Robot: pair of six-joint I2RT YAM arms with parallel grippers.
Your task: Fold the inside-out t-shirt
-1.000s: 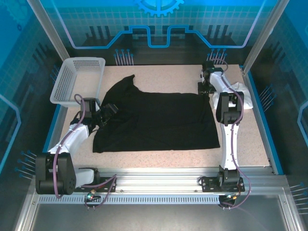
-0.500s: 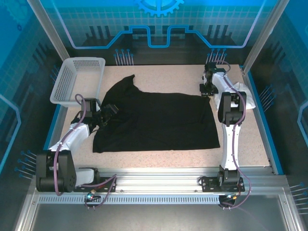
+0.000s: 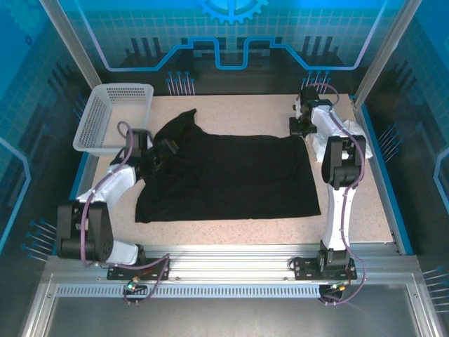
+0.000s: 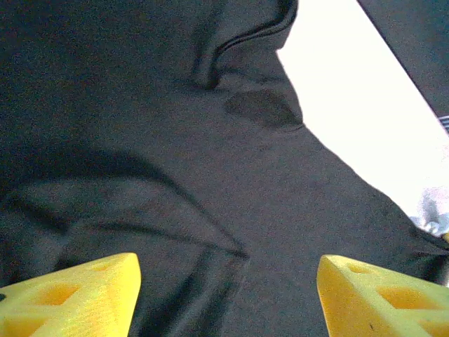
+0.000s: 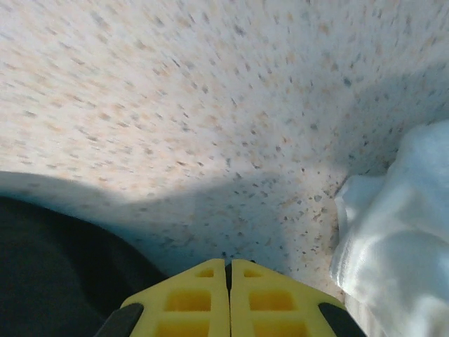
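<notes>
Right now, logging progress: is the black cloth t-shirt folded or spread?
Spread: the black cloth t-shirt lies open, mostly flat on the speckled table.

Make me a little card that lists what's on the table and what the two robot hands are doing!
shirt: black t-shirt, spread out on the table
left hand: open, over the shirt's left side
right hand: shut, at the shirt's far right corner; can't tell if it pinches cloth
basket: white basket, far left corner
other cloth: white cloth, right of the shirt
</notes>
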